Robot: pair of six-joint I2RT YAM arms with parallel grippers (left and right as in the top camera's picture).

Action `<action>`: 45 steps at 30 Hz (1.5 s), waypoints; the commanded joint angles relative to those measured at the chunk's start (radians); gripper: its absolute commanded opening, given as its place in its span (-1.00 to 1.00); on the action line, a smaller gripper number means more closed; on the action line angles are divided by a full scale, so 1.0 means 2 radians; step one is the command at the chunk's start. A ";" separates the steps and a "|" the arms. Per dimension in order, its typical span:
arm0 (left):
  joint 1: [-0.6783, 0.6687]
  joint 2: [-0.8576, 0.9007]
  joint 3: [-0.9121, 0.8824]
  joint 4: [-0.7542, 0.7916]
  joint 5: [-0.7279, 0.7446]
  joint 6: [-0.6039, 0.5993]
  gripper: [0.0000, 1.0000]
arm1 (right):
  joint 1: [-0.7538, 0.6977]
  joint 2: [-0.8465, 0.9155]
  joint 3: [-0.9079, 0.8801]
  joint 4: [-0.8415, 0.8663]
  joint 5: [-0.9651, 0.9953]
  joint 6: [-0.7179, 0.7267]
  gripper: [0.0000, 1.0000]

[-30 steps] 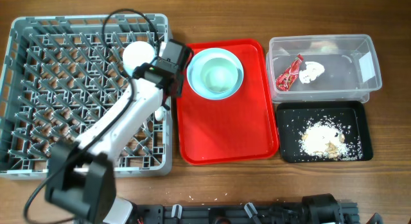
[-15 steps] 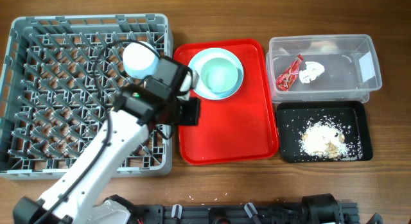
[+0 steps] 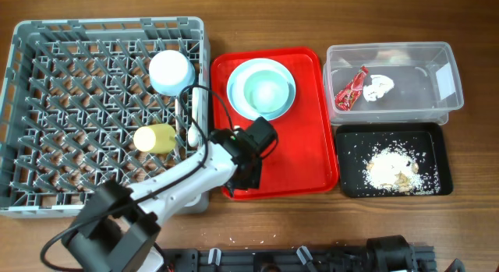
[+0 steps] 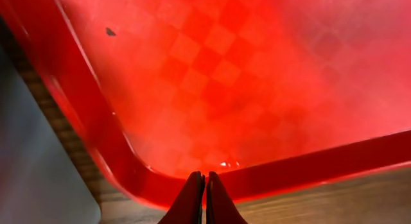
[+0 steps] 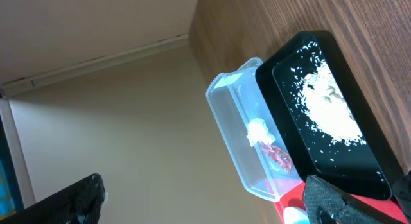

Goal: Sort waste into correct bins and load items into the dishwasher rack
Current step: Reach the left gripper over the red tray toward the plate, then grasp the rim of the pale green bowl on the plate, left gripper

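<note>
Your left arm has swung off the dishwasher rack, and the left hand now hangs over the near left corner of the red tray, fingertips pressed together on nothing. That uncovers the yellow cup, lying on its side among the pegs. The light blue bowl sits upturned behind it, and a white utensil lies just beside it, perhaps the spoon. The pale green bowl rests in the light blue plate on the tray. The red wrapper and napkin lie in the clear tub, and the food scraps in the black tray. Your right hand is spread wide above the surface.
</note>
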 commanded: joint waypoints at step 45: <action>-0.006 0.075 -0.001 -0.061 -0.116 -0.052 -0.92 | 0.000 -0.003 -0.001 0.001 0.005 0.004 0.99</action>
